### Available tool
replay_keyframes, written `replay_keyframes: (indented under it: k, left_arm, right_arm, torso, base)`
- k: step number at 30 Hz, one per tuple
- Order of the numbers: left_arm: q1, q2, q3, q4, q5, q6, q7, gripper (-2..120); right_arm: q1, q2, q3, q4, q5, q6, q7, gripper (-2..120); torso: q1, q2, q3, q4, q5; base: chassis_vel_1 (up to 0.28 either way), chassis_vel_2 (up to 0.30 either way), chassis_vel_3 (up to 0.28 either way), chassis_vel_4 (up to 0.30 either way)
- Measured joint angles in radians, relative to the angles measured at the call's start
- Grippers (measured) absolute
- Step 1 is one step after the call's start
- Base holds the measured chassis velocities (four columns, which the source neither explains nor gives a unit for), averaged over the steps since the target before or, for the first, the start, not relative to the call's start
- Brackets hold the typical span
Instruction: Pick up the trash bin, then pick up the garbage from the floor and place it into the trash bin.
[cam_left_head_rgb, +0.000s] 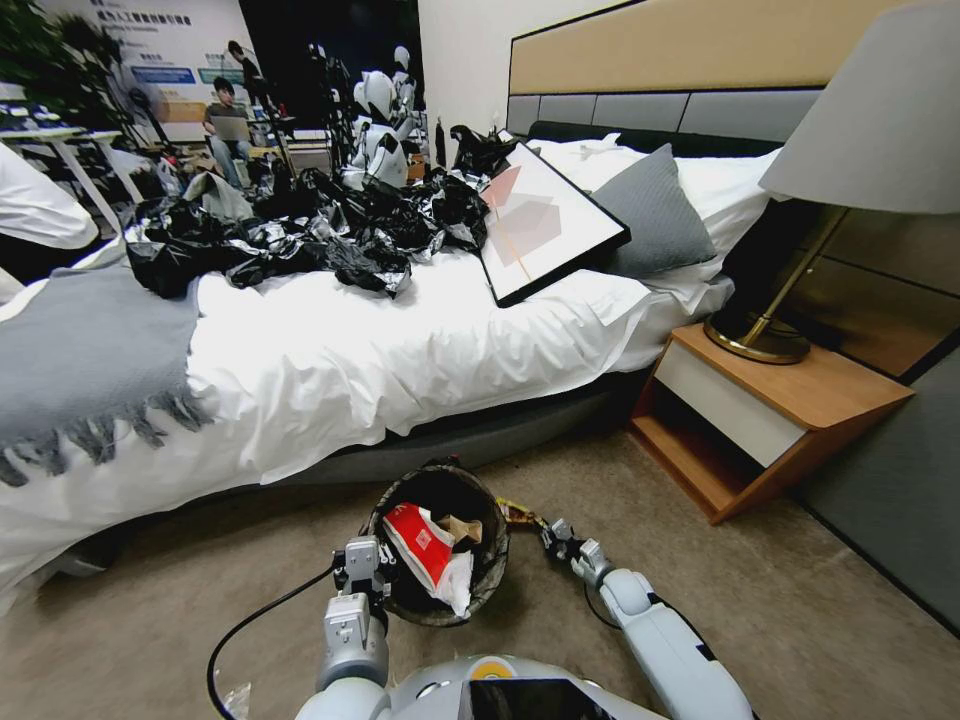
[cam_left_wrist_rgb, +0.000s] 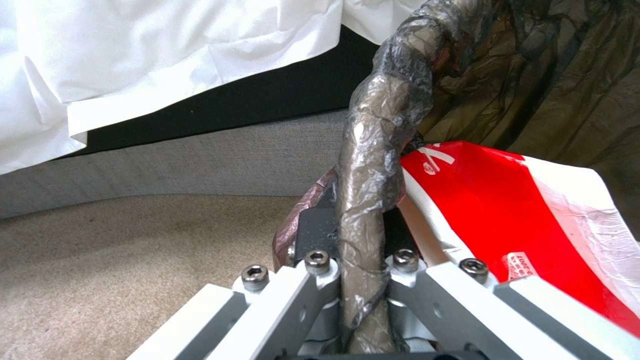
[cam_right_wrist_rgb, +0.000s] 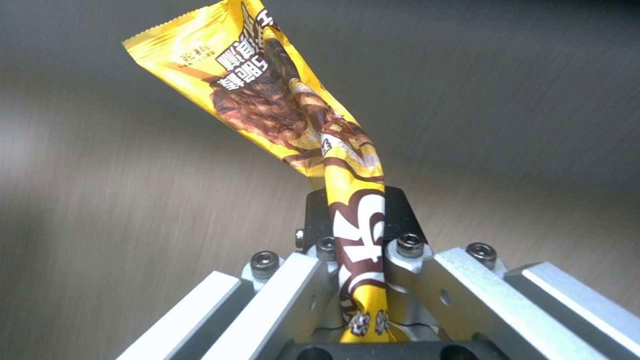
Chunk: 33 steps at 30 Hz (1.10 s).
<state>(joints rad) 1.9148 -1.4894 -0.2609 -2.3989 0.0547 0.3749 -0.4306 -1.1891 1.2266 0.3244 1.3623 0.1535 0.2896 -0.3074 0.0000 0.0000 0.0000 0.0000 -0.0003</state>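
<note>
Bed (cam_left_head_rgb: 380, 360) w/ white sheets fills the area beyond both grippers; a heap of black plastic sheeting (cam_left_head_rgb: 330, 225), a framed picture (cam_left_head_rgb: 545, 220) and a grey pillow (cam_left_head_rgb: 655, 210) lie on top. Wooden nightstand (cam_left_head_rgb: 770, 400) w/ a lamp (cam_left_head_rgb: 800, 250) stands off to the right of the right gripper, well apart. Carpet floor (cam_left_head_rgb: 780, 600) under everything. Nothing sits between the two grippers except the bin itself.

Left gripper (cam_left_head_rgb: 365, 575) is clamped on the rim of the trash bin (cam_left_head_rgb: 440, 545); in the left wrist view the bag-wrapped rim (cam_left_wrist_rgb: 370, 200) runs straight through the closed jaws. Inside the bin, just past the jaws: red-and-white wrapper (cam_left_wrist_rgb: 507, 210), plus a brown scrap (cam_left_head_rgb: 462, 528).

Right gripper (cam_left_head_rgb: 555, 538) is pinched on a yellow snack wrapper (cam_right_wrist_rgb: 293, 115), which sticks out beyond the fingertips, twisted. It hangs just beside the bin's right rim, outside it.
</note>
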Motion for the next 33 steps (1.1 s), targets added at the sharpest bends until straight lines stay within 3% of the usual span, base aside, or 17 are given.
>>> replay_keyframes:
  k: [3,4,8,9,18,26,28,33]
  left_arm:
    - [-0.002,0.001,-0.001,0.001,-0.001,0.0,0.0,0]
    - [-0.002,0.001,-0.001,0.001,-0.001,0.0,0.0,0]
    - [-0.003,-0.001,0.0,0.005,-0.001,0.0,0.0,0]
    - [-0.003,-0.001,0.0,0.005,-0.001,0.0,0.0,0]
    - [-0.001,0.0,0.001,0.007,-0.001,0.0,0.0,0]
    - [-0.003,0.001,0.003,0.006,-0.002,-0.001,0.0,0]
    - [-0.004,-0.001,0.005,0.006,-0.002,-0.001,0.0,0]
    - [-0.004,-0.002,0.007,0.008,-0.002,-0.001,0.0,0]
  right_arm:
    - [-0.042,-0.011,0.046,0.153,0.055,0.002,0.01,0]
    - [-0.042,-0.011,0.046,0.153,0.055,0.002,0.01,0]
    - [-0.082,-0.021,0.064,0.405,0.118,0.003,0.017,0]
    - [-0.082,-0.021,0.064,0.405,0.118,0.003,0.017,0]
    - [-0.164,-0.061,-0.049,0.752,0.146,0.001,0.019,0]
    - [-0.217,-0.125,-0.181,0.79,0.07,0.015,0.025,0]
    - [-0.224,-0.136,-0.247,0.752,0.028,0.025,0.032,0]
    - [-0.214,-0.118,-0.299,0.691,0.002,0.031,0.041,0]
  torso:
    - [0.0,0.0,0.0,-0.0003,0.0002]
    - [0.0,0.0,0.0,-0.0003,0.0002]
    - [0.0,0.0,0.0,0.0002,0.0001]
    - [0.0,0.0,0.0,0.0002,0.0001]
    - [0.0,0.0,0.0,0.0001,0.0]
    - [0.0,0.0,0.0,0.0,0.0004]
    - [0.0,0.0,0.0,0.0,0.0003]
    - [0.0,0.0,0.0,0.0,0.0004]
  base:
    - [0.0,0.0,0.0,0.0]
    - [0.0,0.0,0.0,0.0]
    - [0.0,0.0,0.0,0.0]
    - [0.0,0.0,0.0,0.0]
    - [0.0,0.0,0.0,0.0]
    - [0.0,0.0,0.0,0.0]
    - [0.0,0.0,0.0,0.0]
    - [0.0,0.0,0.0,0.0]
